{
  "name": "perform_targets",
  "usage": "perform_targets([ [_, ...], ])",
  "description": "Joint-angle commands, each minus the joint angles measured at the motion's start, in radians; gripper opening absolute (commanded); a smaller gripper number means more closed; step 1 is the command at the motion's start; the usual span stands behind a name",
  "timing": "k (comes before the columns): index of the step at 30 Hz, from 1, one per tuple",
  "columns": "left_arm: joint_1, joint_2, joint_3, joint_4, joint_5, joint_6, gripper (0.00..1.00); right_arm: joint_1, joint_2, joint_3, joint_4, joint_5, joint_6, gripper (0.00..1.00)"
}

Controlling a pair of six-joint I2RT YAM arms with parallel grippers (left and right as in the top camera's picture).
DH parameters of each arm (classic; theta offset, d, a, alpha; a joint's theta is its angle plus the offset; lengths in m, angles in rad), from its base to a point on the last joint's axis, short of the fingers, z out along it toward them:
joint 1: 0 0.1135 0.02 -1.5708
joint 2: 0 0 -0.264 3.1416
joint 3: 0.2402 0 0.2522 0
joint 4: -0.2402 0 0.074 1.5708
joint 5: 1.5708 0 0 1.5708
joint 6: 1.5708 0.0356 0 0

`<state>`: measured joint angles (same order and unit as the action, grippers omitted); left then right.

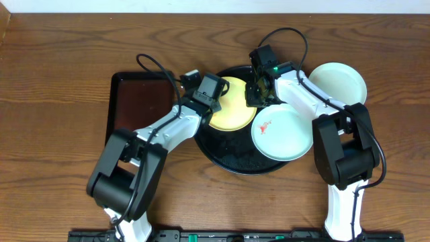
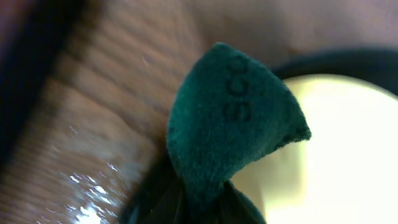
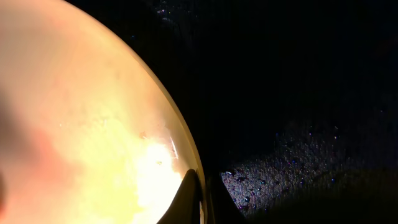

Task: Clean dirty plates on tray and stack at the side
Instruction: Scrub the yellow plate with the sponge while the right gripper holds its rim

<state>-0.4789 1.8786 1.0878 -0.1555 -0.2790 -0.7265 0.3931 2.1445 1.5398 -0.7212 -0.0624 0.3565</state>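
Note:
A pale yellow plate lies on the left part of the round black tray. My right gripper is shut on that plate's right rim; the right wrist view shows one finger inside the yellow plate and the other outside it. My left gripper is at the plate's left edge, shut on a dark green scouring pad that stands over the yellow plate. A pale blue plate with a red smear sits on the tray's right side. Another white plate rests on the table, right of the tray.
A rectangular dark-brown tray lies on the wooden table left of the black tray, under my left arm. Cables loop behind both wrists. The black tray looks wet and speckled.

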Motion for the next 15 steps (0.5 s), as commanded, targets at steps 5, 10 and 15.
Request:
perform_targets([
  [5,0.048,-0.104,-0.007,0.028,0.002,0.061,0.07,-0.008,0.018,-0.018,-0.031,0.103,0.01,0.01],
  [10,0.045,-0.1,-0.008,0.084,0.378,0.053,0.08,-0.008,0.018,-0.018,-0.029,0.103,0.01,0.01],
  [15,0.024,-0.095,-0.008,0.112,0.504,0.029,0.08,-0.008,0.018,-0.018,-0.022,0.091,0.014,0.01],
])
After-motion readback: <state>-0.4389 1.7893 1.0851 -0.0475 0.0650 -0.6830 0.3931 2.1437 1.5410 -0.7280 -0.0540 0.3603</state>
